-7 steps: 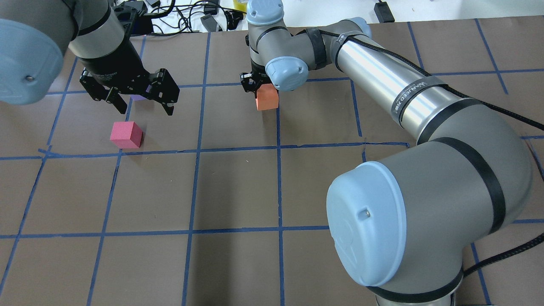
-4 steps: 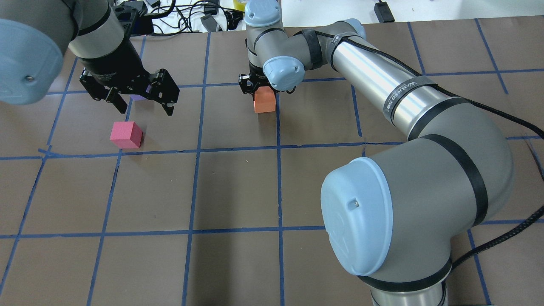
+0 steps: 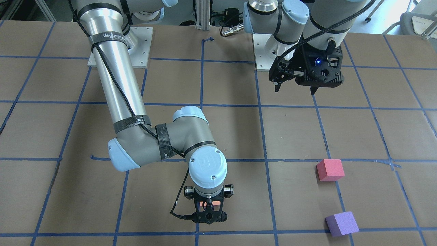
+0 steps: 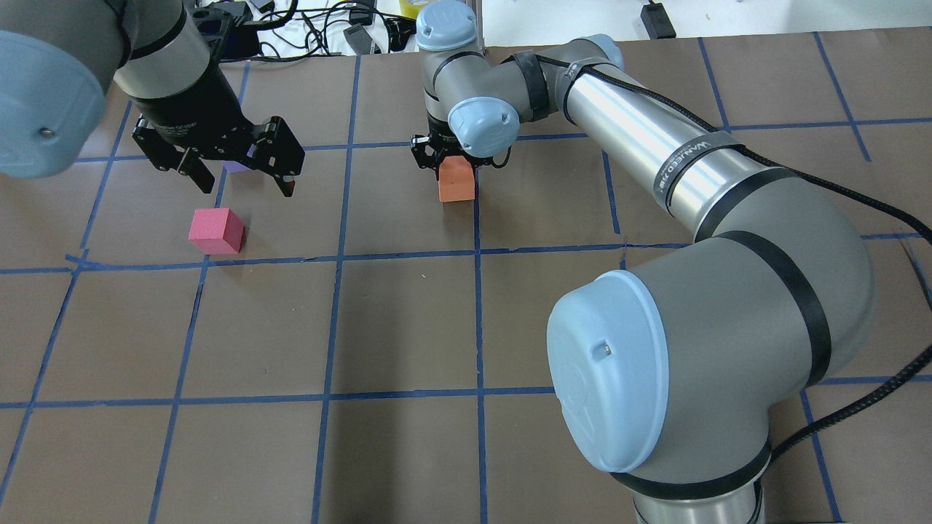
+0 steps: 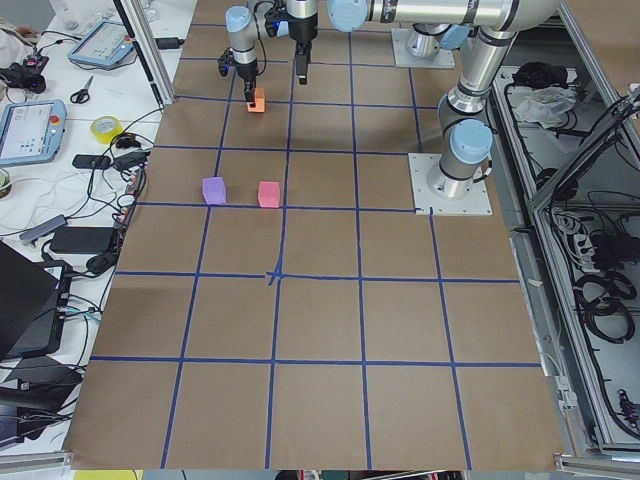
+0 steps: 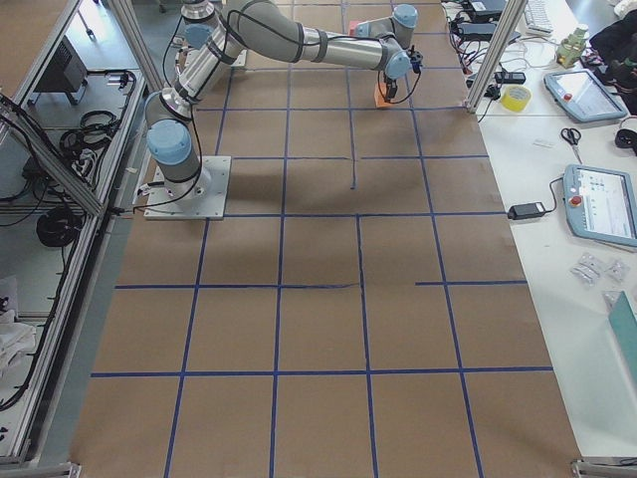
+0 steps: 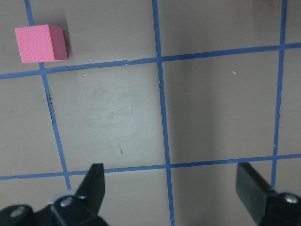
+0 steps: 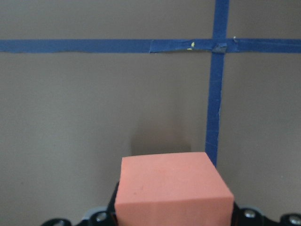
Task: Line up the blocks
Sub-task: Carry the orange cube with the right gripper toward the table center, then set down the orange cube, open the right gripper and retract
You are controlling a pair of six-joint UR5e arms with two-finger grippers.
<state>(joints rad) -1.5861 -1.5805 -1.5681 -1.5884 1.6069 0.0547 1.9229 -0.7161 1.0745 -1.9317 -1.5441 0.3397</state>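
Observation:
My right gripper is shut on the orange block and holds it low over the table beside a blue tape line. The block fills the bottom of the right wrist view, with its shadow just beyond it; I cannot tell if it touches the table. My left gripper is open and empty, hovering above the table. The pinkish-red block lies on the table beyond it and shows in the left wrist view. The purple block lies beyond the pinkish-red one, mostly hidden by the left gripper in the overhead view.
Blue tape lines divide the brown table into squares. Cables and small devices lie at the table's far edge. The arms' base plates are at the robot's side of the table.
My right gripper has come down and slightly left with the orange block in it. The left gripper has barely moved. The pinkish-red block has stayed put.

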